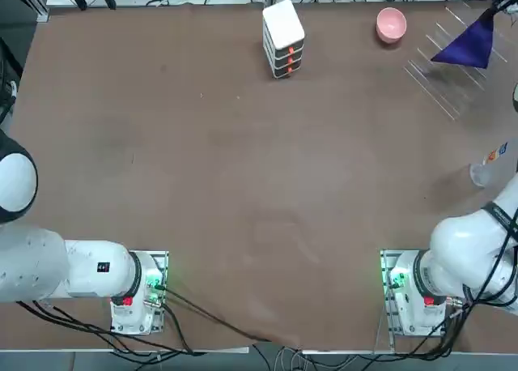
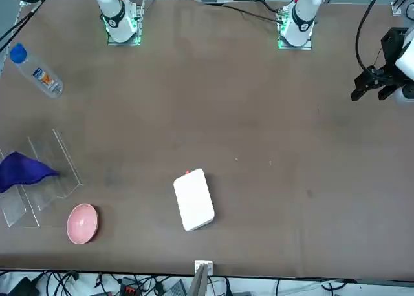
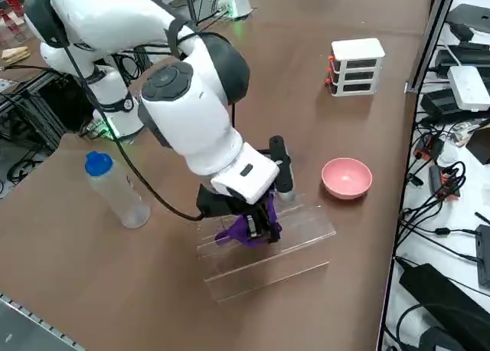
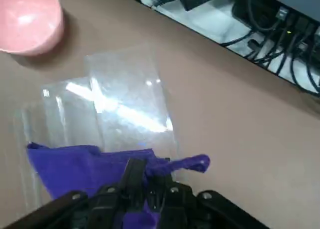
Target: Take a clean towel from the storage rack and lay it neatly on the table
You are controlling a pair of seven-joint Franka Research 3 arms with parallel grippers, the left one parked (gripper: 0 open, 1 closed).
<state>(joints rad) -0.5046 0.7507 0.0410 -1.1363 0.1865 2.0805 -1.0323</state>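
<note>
1. The right gripper [image 4: 142, 189] is over the storage rack [image 3: 264, 247], at the far right corner of the table [image 1: 243, 185] from the robot's side.
2. Its fingers are pressed together, pinching the top of the towel [image 4: 85, 166].
3. The towel [image 3: 246, 228] hangs bunched from the grip above the clear rack, its small loop [image 4: 192, 163] sticking out to one side.
4. In the top view the towel [image 1: 468, 43] shows as a dark purple-blue wedge over the rack [image 1: 441, 67].
5. A pink bowl [image 1: 391, 24] sits near the rack.
6. A white stacked box [image 1: 283, 37] stands farther along the far edge.
7. A plastic bottle [image 3: 115, 188] with a blue cap lies on the table near the arm.
</note>
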